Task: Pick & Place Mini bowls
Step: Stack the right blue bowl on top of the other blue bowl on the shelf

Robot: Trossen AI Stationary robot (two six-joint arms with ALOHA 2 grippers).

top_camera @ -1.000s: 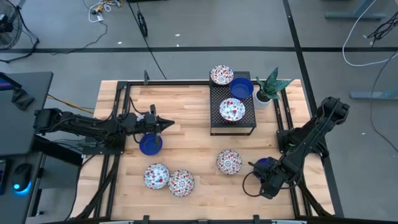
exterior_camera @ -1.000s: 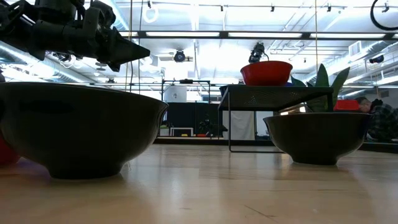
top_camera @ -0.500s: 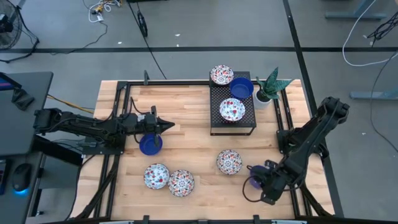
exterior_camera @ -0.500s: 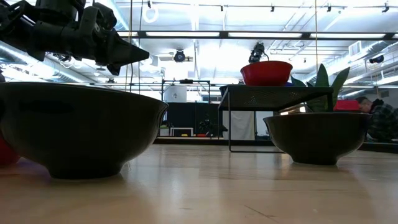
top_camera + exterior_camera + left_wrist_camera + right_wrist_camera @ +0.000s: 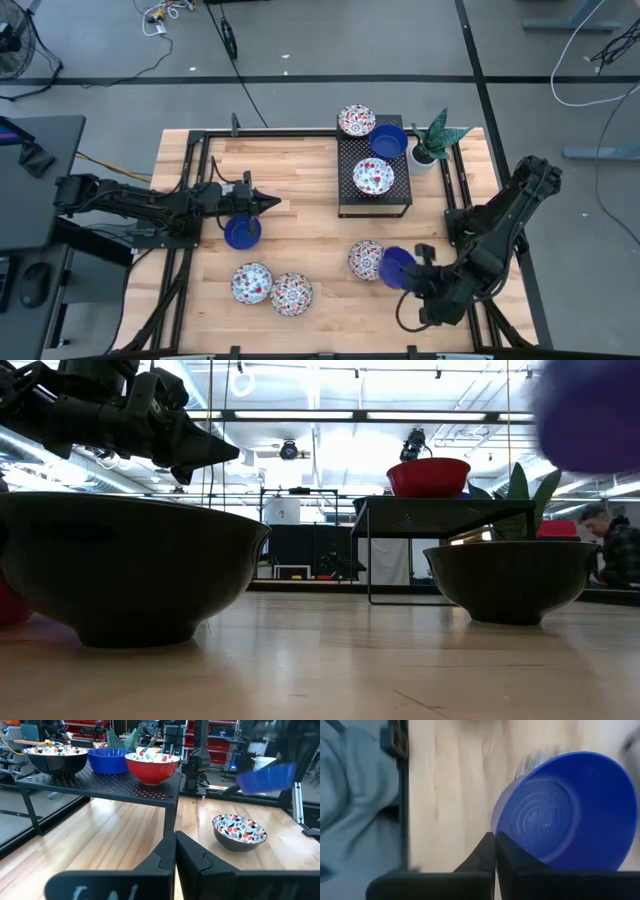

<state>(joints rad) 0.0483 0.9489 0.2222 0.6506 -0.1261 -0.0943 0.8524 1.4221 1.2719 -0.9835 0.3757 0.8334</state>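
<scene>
Table (image 5: 310,185): rectangular top of pale wood planks, matt grain, framed by black metal rails.
My left pincer (image 5: 272,203): my two dark fingers are pressed together with nothing between them; it hovers over the table's left half, pointing toward the rack.
Solid blue bowl (image 5: 241,232): round, smooth plastic; it rests on the wood just beside my left pincer, on the side nearer the front edge.
Front floral pair (image 5: 251,282): two round white bowls with red-and-blue flower pattern, side by side, just about touching, near the front edge, left of centre.
Black rack (image 5: 350,200): low stand with a perforated metal top on thin legs, at the back edge, right of centre.
Rack bowls (image 5: 373,177): three on the mesh top; a floral one at the back left corner, a plain blue one beside it, a floral one with red outer wall at the front.
Centre floral bowl (image 5: 366,259): white, flowered inside, dark outside; on the wood in front of the rack.
Held blue bowl (image 5: 396,267): smooth thin plastic, ringed base visible in the right wrist view; lifted off the table and tilted, beside the centre floral bowl.
My right pincer (image 5: 494,851): my fingers are closed tight on the rim of the held blue bowl, near the table's front right corner.
Potted plant (image 5: 435,135): green pointed leaves in a small white pot, at the rack's right side, back right corner.
</scene>
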